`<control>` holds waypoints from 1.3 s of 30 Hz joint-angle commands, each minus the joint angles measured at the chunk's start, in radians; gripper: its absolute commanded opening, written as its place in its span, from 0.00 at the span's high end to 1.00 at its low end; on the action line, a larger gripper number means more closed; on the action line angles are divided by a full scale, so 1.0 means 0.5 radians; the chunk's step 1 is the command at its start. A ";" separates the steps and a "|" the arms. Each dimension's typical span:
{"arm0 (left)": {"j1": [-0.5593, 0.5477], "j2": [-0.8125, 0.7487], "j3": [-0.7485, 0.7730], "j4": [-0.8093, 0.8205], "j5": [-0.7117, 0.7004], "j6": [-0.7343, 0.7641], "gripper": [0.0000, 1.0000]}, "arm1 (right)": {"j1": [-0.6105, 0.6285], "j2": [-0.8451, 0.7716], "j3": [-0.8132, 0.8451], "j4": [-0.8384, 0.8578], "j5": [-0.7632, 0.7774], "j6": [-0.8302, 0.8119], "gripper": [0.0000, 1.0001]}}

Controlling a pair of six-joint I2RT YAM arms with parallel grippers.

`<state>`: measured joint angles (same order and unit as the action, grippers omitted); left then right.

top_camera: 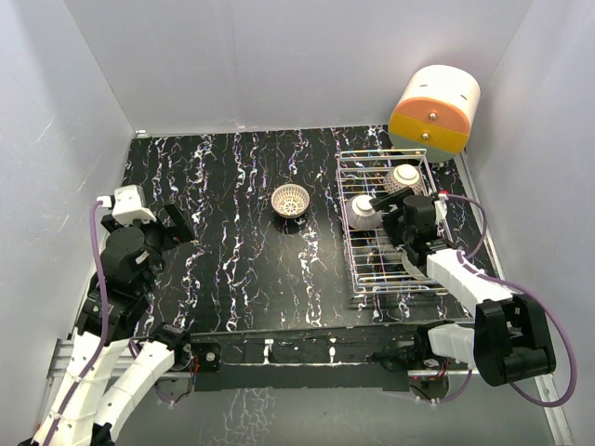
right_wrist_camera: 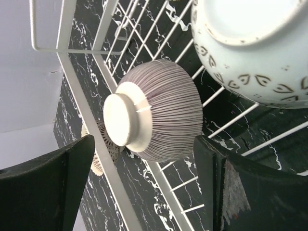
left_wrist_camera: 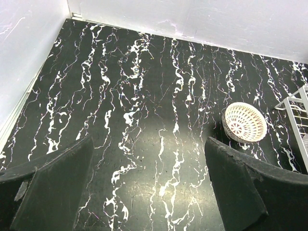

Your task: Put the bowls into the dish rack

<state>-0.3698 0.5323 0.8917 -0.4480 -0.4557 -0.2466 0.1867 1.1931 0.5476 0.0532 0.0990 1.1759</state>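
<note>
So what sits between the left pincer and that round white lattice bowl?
Only bare black marbled tabletop separates left pincer from bowl, per the left wrist view.

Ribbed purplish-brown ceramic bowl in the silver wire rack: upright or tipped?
Tipped upside down: the ribbed purplish-brown bowl shows its pale foot ring facing up, resting on the silver wire rack.

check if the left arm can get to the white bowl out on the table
Probably yes: the white bowl sits alone on the table, with nothing between it and the open left hand.
</note>
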 commanded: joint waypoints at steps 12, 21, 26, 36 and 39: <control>-0.009 -0.022 -0.025 0.077 0.023 0.006 0.03 | 0.004 -0.324 0.371 -0.377 0.053 -0.524 0.00; -0.009 0.026 -0.007 0.092 0.032 0.007 0.03 | 0.076 -0.012 0.880 -0.701 -0.011 -1.132 0.00; -0.009 0.051 -0.013 0.085 0.028 0.006 0.03 | 0.163 0.353 1.284 -1.032 0.097 -1.496 0.00; -0.009 0.073 -0.013 0.080 -0.003 0.027 0.03 | 0.305 0.608 1.392 -1.276 0.316 -1.727 0.00; -0.009 0.076 -0.018 0.078 0.002 0.023 0.03 | 0.309 0.602 1.366 -1.254 0.287 -1.769 0.00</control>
<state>-0.3698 0.5663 0.8822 -0.4194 -0.4450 -0.2432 0.3443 1.5131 1.2091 -0.5804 0.2092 0.3531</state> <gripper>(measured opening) 0.970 0.998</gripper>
